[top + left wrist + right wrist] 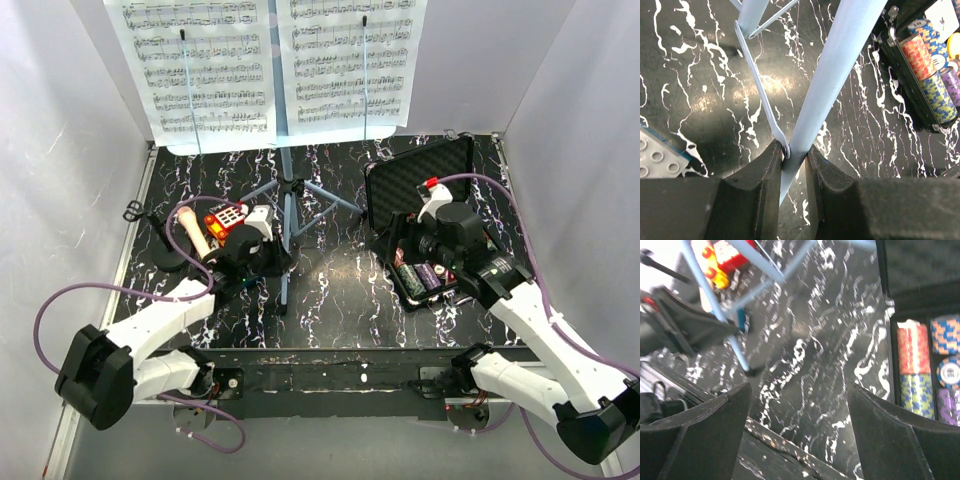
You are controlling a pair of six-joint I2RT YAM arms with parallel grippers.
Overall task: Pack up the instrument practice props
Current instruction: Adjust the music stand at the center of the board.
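The light-blue music stand (pixel 288 190) rises on tripod legs at the middle of the table. Two white sheet-music pages (pixel 200 70) lie on its desk at the top of the overhead view. My left gripper (pixel 795 152) is shut on the stand's near leg (pixel 840 60), low down by the brace rivet; from overhead it sits at the leg (pixel 278 262). The pale-headed microphone (pixel 190 228) lies beside a black round base (pixel 168 262) to the left. My right gripper (pixel 797 390) is open and holds nothing, hovering beside the chip case.
A black foam-lined case (pixel 420 175) stands open at right, with stacks of poker chips (pixel 914 367) in it. A red and yellow toy (pixel 225 220) lies near the microphone. A black clip (pixel 132 210) sits at the left edge. White walls enclose three sides.
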